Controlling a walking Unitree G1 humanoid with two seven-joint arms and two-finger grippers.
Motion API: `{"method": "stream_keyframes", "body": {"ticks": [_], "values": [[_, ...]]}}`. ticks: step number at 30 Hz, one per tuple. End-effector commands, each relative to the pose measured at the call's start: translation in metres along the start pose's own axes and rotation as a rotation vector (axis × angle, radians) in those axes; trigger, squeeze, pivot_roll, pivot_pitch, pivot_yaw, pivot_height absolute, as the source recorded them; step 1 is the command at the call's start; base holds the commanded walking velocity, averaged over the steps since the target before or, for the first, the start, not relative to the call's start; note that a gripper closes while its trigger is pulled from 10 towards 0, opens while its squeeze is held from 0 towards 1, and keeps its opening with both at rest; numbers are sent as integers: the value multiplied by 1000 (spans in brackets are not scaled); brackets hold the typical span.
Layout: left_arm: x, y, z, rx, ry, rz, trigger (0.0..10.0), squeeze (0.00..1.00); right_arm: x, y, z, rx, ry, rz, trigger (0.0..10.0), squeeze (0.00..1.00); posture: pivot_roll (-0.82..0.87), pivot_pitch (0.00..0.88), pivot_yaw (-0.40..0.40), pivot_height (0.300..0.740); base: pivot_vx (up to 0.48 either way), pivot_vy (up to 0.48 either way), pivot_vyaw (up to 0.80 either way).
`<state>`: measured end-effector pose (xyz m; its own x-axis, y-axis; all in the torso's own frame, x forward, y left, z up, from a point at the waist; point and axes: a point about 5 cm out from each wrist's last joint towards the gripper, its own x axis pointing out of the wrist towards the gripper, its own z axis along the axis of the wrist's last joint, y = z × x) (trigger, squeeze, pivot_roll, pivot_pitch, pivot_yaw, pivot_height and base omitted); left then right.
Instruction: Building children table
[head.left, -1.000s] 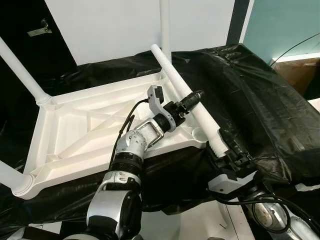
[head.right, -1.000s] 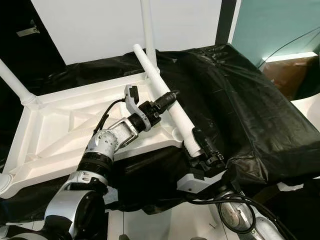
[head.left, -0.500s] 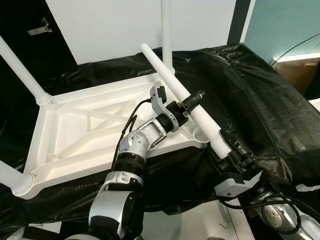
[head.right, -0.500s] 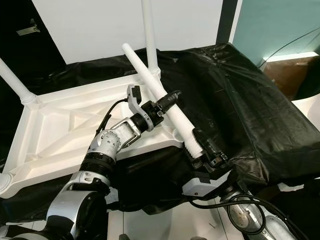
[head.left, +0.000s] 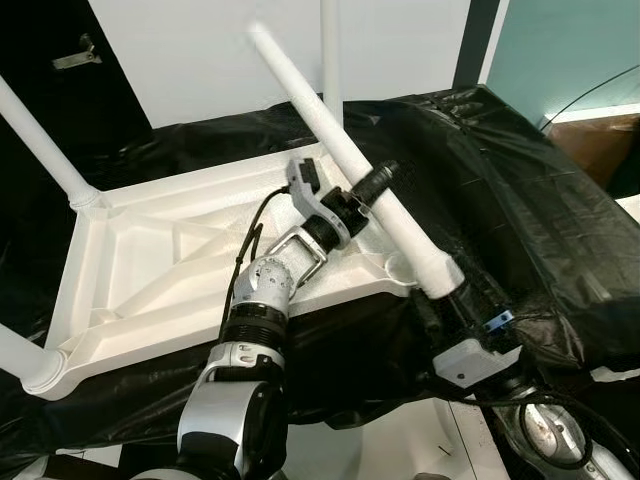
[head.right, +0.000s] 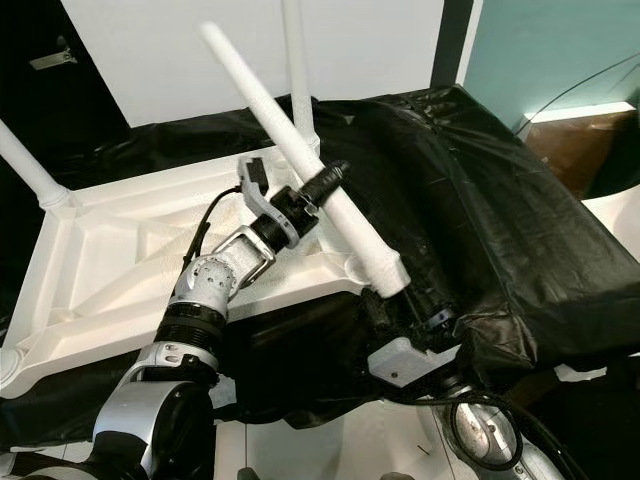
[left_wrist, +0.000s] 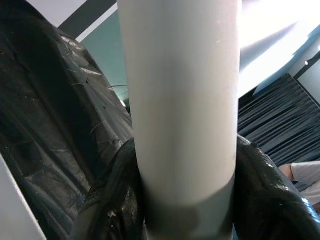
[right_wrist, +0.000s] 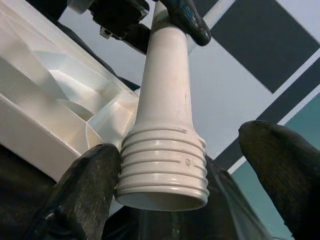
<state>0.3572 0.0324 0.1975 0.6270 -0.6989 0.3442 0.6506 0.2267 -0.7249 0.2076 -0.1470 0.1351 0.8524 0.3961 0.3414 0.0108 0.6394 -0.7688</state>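
1. Nearest the camera, the right gripper sits at the threaded lower end of a loose white table leg. In the right wrist view its two black fingers stand apart on either side of the ribbed screw end: one touches the threads, the other is clear of them, so the grip is released rather than clamped.

2. Just beyond, the left gripper is closed around the middle of the same leg, carrying it tilted, its upper end toward the white wall. The left wrist view shows the tube pressed between its dark pads.

3. The threaded end hangs just beside the empty corner socket of the upturned white tabletop, not yet entered and not yet upright (the leg looks to need swinging toward vertical before it can screw in).

4. The tabletop lies underside up on black plastic sheeting, its ribbed bracing exposed.

5. Farther back and to the left, three legs already stand in their corners: the near left leg, the far left leg and the far right leg.

6. By this reading the build is about three-quarters done; what remains is seating and twisting in the fourth leg, then turning the table onto its feet.
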Motion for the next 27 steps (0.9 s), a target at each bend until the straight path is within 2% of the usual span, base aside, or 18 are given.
{"method": "stream_keyframes", "body": {"ticks": [1,3,4,5,6,7,8,9,10,11,12,13,15,18,21,27], "values": [[1,-4,2,2,-17,-74,0,0,3,-2,3,39,6,-12,10000,1000,-191,26,83,740,0,0,0],[1,-3,2,1,-20,-66,0,0,6,-4,7,72,6,-37,10000,1000,-193,27,85,740,0,0,0],[1,-3,2,1,-22,-60,0,0,8,-6,9,95,6,-54,10000,945,-193,27,85,740,0,0,0],[1,-3,2,1,-22,-60,0,0,8,-6,9,95,6,-54,10000,945,-193,27,85,740,0,0,0],[1,-2,2,8,-22,-53,0,0,10,-6,10,147,28,-67,10000,0,-193,28,85,740,0,0,0],[1,-2,1,34,-19,-47,0,0,11,-6,9,239,63,-80,10000,0,-193,28,85,740,0,0,0],[1,-2,0,82,-15,-43,0,0,13,-5,9,379,107,-80,10000,0,-196,28,87,740,0,0,0],[1,-2,0,82,-15,-43,0,0,13,-5,9,379,107,-80,10000,0,-196,28,87,740,0,0,0],[1,-3,-3,153,-1,-44,0,0,16,-5,11,520,132,-68,10000,0,-201,27,89,740,0,0,0],[1,-3,-3,153,-1,-44,0,0,16,-5,11,520,132,-68,10000,0,-201,27,89,740,0,0,0],[1,-4,-6,212,16,-50,0,0,19,-5,13,633,147,-50,10000,0,-202,28,91,740,0,0,0],[1,-4,-10,250,32,-56,0,0,22,-5,14,701,155,-35,10000,0,-203,27,89,740,0,0,0],[1,-4,-10,250,32,-56,0,0,22,-5,14,701,155,-35,10000,0,-203,27,89,740,0,0,0],[2,-11,-22,339,85,-110,0,0,32,-14,9,840,190,-50,10000,0,-201,23,84,740,0,0,0],[2,-16,-28,367,101,-143,0,0,41,-20,4,896,202,-54,10000,0,-198,21,79,740,0,0,0],[4,-21,-27,370,94,-163,0,0,59,-25,-7,887,234,-38,10000,0,-187,21,72,740,0,0,0]]}}
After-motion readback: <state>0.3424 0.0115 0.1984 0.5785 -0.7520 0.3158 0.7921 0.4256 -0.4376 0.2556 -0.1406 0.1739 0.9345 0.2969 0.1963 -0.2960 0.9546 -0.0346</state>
